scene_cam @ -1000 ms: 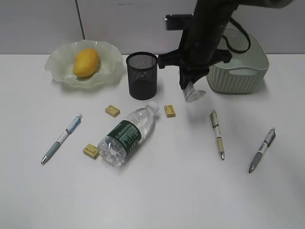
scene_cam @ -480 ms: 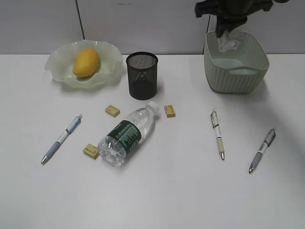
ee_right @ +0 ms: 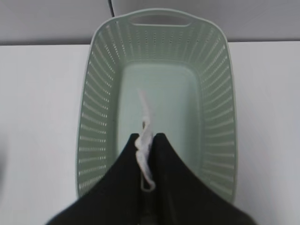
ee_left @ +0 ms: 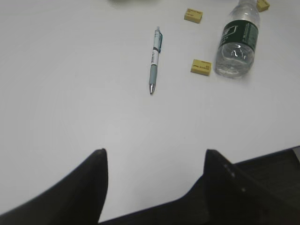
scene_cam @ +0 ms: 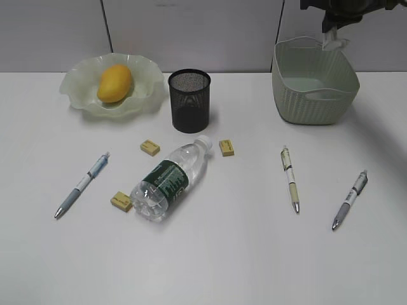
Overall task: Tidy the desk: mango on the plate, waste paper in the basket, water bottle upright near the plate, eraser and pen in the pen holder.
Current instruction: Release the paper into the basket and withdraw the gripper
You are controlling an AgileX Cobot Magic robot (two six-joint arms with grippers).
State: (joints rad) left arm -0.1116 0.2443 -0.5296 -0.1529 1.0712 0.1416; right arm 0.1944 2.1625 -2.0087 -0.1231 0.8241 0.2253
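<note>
One mango (scene_cam: 115,82) is seen already lying on the plate (scene_cam: 145,71), upper left of the frame. The waste paper (ee_right: 146,136) is pinched in the closed jaws of the right gripper (ee_right: 147,140), above the basket (ee_right: 96,117) at upper right, not yet dropped. One water bottle (scene_cam: 168,179) lies on its side at centre, well apart from the plate. Three erasers (scene_cam: 150,147) and three pens (scene_cam: 289,178) are counted on the desk (scene_cam: 222,254), none judged to be in the pen holder (scene_cam: 189,100). The left gripper (ee_left: 152,157) is shown open and empty.

Right arm (scene_cam: 343,7) mostly out of frame
</note>
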